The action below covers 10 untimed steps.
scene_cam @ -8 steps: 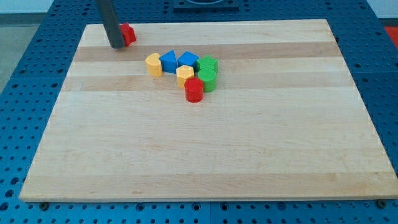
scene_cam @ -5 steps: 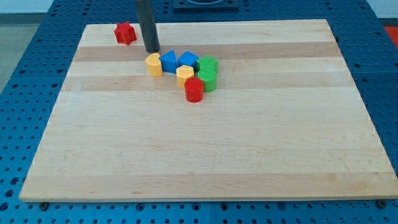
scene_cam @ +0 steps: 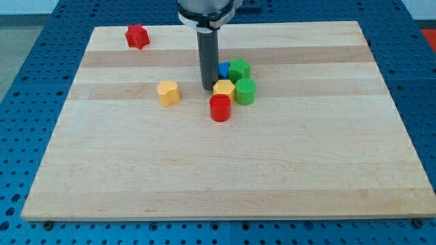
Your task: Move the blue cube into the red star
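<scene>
Resting my tip just left of the yellow block, I see blue mostly hidden behind the rod. My gripper is in view here. The red star sits well apart, top-left.

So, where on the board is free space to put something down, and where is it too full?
The whole lower half of the wooden board, below the red cylinder, is bare. So is the view's left side between the red star and the lone yellow block, and the right side past the green blocks. It is crowded around my tip.
</scene>
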Tool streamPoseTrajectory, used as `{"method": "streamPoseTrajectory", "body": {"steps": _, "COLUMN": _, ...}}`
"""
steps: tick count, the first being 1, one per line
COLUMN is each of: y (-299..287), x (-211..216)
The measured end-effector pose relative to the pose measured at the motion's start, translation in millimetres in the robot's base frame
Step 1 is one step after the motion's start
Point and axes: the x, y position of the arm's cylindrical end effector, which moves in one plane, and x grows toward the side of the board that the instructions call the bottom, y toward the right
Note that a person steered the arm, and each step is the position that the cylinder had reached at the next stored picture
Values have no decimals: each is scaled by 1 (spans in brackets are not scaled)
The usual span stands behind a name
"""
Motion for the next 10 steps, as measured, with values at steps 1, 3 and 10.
{"method": "streamPoseTrajectory", "body": {"steps": 1, "y": 2, "x": -10}}
{"method": "streamPoseTrajectory", "body": {"steps": 3, "y": 0, "x": -56}}
{"method": "streamPoseTrajectory", "body": {"steps": 10, "y": -77, "x": -120}}
